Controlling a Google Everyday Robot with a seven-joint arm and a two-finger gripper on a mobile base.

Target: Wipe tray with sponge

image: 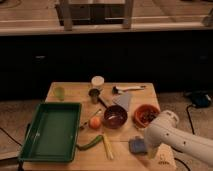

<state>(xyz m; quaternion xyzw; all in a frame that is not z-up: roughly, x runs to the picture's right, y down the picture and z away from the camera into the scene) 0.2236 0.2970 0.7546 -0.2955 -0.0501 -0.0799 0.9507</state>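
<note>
The large dark-green tray [50, 132] lies at the front left of the wooden table. The small blue-grey sponge [136, 145] lies flat on the table at the front, right of the tray and apart from it. My white arm reaches in from the lower right. Its wrist bends down so that the gripper [149, 149] sits right at the sponge's right edge, mostly hidden behind the wrist. Whether it touches the sponge does not show.
Between tray and sponge lie a green vegetable [90, 143] and a yellow stick [107, 146]. Behind them are an orange fruit [95, 122], a dark bowl [115, 117], an orange bowl [146, 115], a folded cloth [123, 100], a metal cup [94, 95], a white cup [97, 81] and a green cup [60, 92].
</note>
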